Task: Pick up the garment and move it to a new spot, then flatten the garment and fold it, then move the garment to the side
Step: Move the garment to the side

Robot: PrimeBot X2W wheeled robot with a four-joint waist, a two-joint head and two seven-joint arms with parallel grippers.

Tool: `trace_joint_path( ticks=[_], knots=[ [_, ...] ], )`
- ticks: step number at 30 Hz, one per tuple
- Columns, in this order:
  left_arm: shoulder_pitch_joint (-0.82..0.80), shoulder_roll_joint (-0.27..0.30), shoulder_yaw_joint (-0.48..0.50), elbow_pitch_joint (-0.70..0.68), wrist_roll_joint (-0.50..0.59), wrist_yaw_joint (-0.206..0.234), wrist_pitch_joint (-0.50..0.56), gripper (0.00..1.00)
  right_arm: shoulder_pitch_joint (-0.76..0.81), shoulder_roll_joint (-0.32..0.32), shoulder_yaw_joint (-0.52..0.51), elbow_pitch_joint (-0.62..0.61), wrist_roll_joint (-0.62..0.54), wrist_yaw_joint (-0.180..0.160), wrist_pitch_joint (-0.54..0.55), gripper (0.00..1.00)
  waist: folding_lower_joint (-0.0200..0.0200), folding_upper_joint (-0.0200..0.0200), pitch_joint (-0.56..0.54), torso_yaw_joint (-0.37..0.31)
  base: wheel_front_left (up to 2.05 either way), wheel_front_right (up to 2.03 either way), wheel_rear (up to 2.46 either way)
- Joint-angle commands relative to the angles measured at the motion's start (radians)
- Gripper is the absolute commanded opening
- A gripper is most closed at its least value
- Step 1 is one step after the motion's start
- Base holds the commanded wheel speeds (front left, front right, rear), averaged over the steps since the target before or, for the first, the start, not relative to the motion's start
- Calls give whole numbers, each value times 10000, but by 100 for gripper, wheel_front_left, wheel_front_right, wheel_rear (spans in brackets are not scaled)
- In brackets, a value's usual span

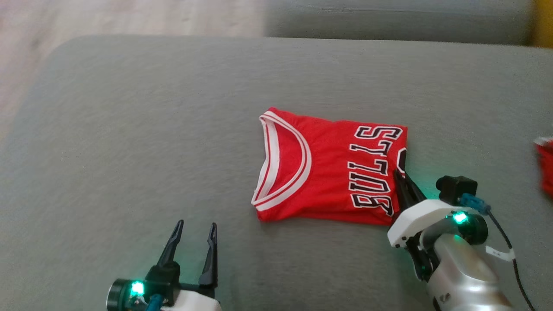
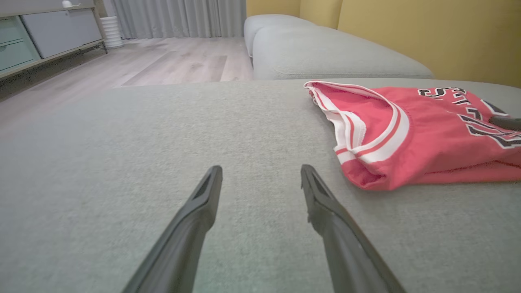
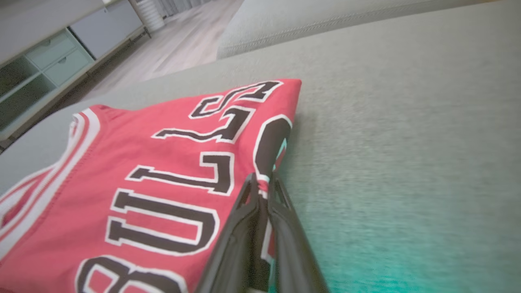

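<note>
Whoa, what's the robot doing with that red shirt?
The robot is tidying a red Bulls jersey, which lies folded on a grey sofa cushion. Its right gripper has its jaws pinched shut on the jersey's edge, next to the lettering. Its left gripper is over bare cushion, apart from the jersey, with its jaws open and holding nothing. The jersey already looks folded, so moving it to the side is probably what comes next.

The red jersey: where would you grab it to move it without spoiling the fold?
Probably the folded edge by the lettering, from the robot's right, low, where the right tool pinches it. The jersey lies flat in layers; that fold holds them together, while the neckline end is loose.
</note>
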Motion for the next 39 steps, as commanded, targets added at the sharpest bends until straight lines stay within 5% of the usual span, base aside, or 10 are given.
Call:
trace_joint_path(
  ticks=[1, 12, 17, 29, 39],
  knots=[
    [-379, 1, 421, -351, 103, -69, -82, 100, 44, -30, 177, -472, 98, -7, -138, 0, 0, 0, -168, -1127, 0, 0, 0],
    [-1031, 1, 271, -375, 33, -238, -82, 100, 900, -30, 932, -1905, 562, -7, -145, 0, 0, 0, 24, -4442, 0, 0, 0],
    [-1227, 1, 105, -278, -48, -325, -82, 100, 1127, -30, 1191, -2289, 848, -7, -146, 0, 0, 0, 203, -5228, 0, 0, 0],
    [-1292, 1, -168, -67, -10, -498, -82, 100, 1040, -30, 689, -2697, 251, -7, -146, 0, 0, 0, 433, -5614, 0, 0, 0],
    [-1383, 1, -165, 233, 250, -460, -82, 100, -1222, -525, 419, -2564, -1036, -7, 247, 0, 0, 0, 803, -5101, 0, 0, 0]
  ],
)
